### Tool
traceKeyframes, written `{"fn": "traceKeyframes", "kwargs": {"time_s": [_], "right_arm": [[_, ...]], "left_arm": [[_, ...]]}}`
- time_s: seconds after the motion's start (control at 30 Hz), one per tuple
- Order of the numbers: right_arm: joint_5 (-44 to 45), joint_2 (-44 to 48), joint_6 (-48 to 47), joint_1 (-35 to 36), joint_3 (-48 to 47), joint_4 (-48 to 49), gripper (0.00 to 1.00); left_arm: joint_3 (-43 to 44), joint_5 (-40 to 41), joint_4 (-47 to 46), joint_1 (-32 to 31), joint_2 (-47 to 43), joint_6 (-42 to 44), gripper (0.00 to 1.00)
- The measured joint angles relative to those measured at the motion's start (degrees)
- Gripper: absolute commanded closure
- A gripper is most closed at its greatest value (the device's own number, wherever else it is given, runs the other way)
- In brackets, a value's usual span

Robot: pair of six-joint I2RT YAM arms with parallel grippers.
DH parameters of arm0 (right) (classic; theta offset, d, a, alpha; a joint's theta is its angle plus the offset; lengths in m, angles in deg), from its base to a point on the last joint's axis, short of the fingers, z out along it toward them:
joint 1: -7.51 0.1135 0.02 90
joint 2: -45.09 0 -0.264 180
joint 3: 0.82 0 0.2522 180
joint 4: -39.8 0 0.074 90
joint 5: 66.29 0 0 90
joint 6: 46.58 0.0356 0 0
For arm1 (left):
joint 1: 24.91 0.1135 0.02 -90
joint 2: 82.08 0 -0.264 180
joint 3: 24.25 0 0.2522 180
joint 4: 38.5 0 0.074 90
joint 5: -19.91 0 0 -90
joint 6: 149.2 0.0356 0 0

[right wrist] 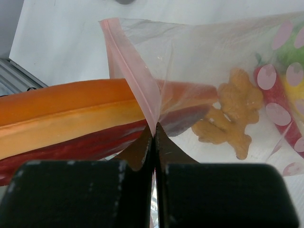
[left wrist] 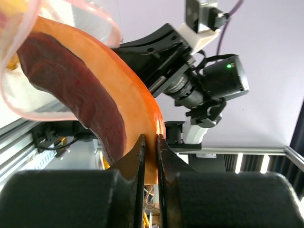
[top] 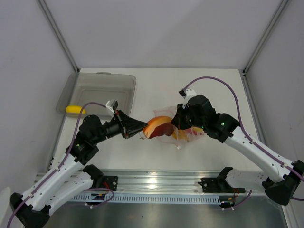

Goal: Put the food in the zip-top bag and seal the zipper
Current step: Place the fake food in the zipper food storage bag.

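My left gripper [top: 141, 128] [left wrist: 151, 142] is shut on the thin edge of the orange-red slice [top: 159, 125] [left wrist: 95, 76], whose far end pokes into the mouth of the zip-top bag [top: 189, 136] [right wrist: 199, 47]. Pinching the bag's pinkish-red zipper [right wrist: 130, 66] right beside the slice [right wrist: 61, 118] is my right gripper [top: 180, 122] [right wrist: 155, 128], shut, and the mouth stays open. Inside the bag lie an orange bit [right wrist: 232, 114], a red chili [right wrist: 263, 90] and a green round fruit [right wrist: 289, 52]. One yellow piece [top: 73, 109] rests in the grey tray.
The grey translucent tray [top: 127, 80] stands at the back left. An aluminium rail [top: 156, 183] runs along the near edge between the arm bases. White walls close in the table on both sides and behind.
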Motion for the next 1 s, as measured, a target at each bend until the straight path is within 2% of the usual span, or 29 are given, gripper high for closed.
{"fn": "traceKeyframes", "kwargs": {"time_s": [0.27,0.63,0.87,1.0], "right_arm": [[0.0,0.0,0.6,0.0,-0.3,-0.3,1.00],[0.0,-0.2,1.5,0.0,-3.3,-1.7,1.00],[0.0,-0.4,2.5,0.0,-3.4,-1.9,1.00],[0.0,-0.8,2.7,0.0,-3.4,-1.9,1.00]], "left_arm": [[-1.1,5.1,-7.8,-4.7,4.8,-2.4,1.00],[-2.5,8.8,-17.2,-8.8,19.0,-3.8,1.00],[-0.7,9.1,-14.5,-9.2,23.4,0.1,0.99],[3.1,9.5,-8.7,-9.2,26.3,4.9,0.99]]}}
